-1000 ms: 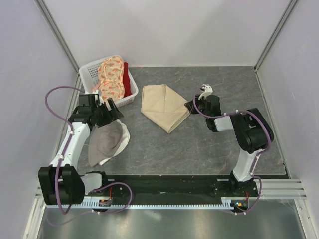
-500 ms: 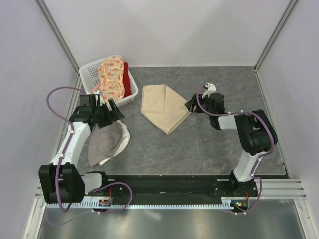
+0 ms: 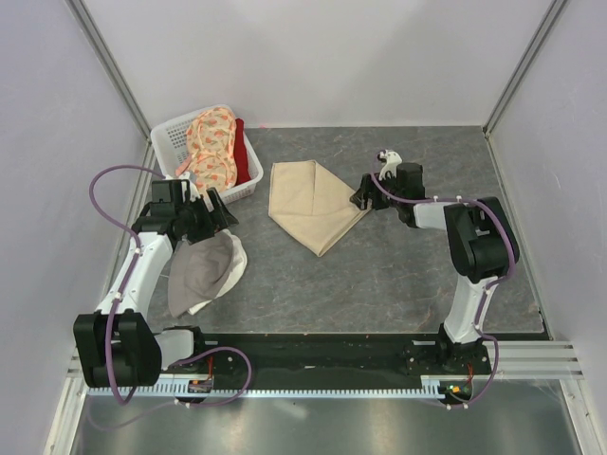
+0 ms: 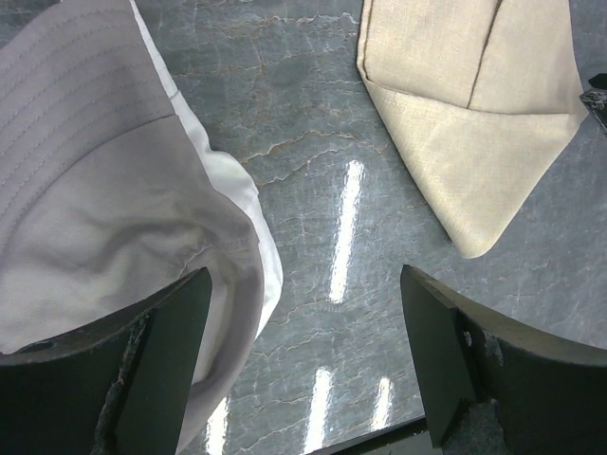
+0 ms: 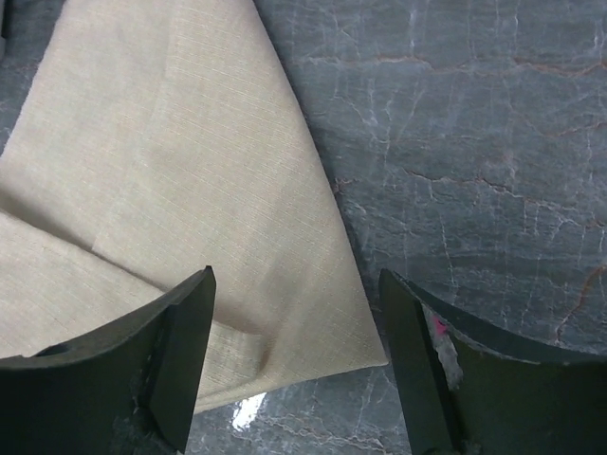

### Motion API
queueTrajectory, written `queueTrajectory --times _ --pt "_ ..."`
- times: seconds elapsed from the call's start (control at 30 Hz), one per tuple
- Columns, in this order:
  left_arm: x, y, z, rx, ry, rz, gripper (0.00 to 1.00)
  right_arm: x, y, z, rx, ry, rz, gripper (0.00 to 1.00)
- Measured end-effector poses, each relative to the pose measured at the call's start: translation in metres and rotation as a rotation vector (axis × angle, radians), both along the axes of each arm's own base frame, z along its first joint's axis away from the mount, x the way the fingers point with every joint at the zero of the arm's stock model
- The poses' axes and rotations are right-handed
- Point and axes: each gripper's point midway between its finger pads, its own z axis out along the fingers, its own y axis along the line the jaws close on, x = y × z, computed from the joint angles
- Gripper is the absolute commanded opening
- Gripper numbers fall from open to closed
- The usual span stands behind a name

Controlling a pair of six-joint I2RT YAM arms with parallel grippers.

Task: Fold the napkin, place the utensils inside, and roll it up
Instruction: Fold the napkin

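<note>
Right gripper [image 3: 363, 201] stands with its jaws spread wide and grips nothing; in its wrist view one pointed corner of the napkin [image 5: 171, 161] lies between the two fingers [image 5: 180, 360], and whether they touch the cloth cannot be told. Left gripper [image 3: 213, 210] is likewise wide apart and empty, poised above bare table [image 4: 322, 190] beside the grey-and-white cloth [image 4: 104, 190], well apart from the napkin.

Napkin lies flat near the middle of the grey marbled table, just right of the white basket [image 3: 166, 133]; it is folded into a tapering shape, with a straight edge on the far side and a pointed tip aimed at the near edge, slightly rightward; its long axis runs diagonally from far-left to near-right. Fabric is plain beige, finely woven, unpatterned; overlapping flaps and crisp fold lines show on its upper face.

Basket holds an orange floral cloth [image 3: 211, 142] and a red cloth [image 3: 244, 152].
</note>
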Motion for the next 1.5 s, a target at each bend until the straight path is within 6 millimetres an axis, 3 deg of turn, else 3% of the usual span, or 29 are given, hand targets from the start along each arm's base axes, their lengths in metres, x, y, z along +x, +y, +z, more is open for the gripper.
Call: queueTrajectory --times 0.17,0.47,0.57,0.67,0.83,1.0,1.13,1.37,1.5 --pt "0.001 0.000 0.001 -0.001 -0.006 -0.001 0.88 -0.001 -0.006 -0.009 -0.007 0.044 -0.012 0.68" --pt "0.001 -0.004 0.002 -0.016 -0.011 -0.015 0.88 0.001 -0.018 -0.020 0.013 0.097 -0.058 0.42" --pt "0.000 -0.004 0.001 -0.019 -0.008 -0.016 0.87 0.000 -0.021 -0.023 0.017 0.117 -0.070 0.32" --pt "0.000 -0.004 0.001 -0.020 -0.008 -0.017 0.87 -0.002 -0.022 -0.026 0.025 0.139 -0.079 0.14" --pt "0.000 -0.003 0.001 -0.021 -0.008 -0.014 0.86 -0.006 -0.021 -0.029 0.045 0.169 -0.094 0.00" --pt "-0.002 -0.008 -0.001 -0.041 -0.004 -0.032 0.85 -0.024 -0.025 -0.030 0.069 0.226 -0.146 0.00" --pt "-0.006 -0.017 -0.003 -0.057 0.000 -0.064 0.85 -0.059 -0.035 -0.031 0.080 0.292 -0.213 0.00" --pt "-0.017 -0.051 -0.004 -0.060 -0.005 -0.181 0.85 -0.133 -0.049 -0.028 0.094 0.383 -0.300 0.47" --pt "-0.023 -0.065 -0.002 -0.061 -0.010 -0.229 0.85 -0.154 -0.058 -0.007 0.079 0.361 -0.338 0.53"
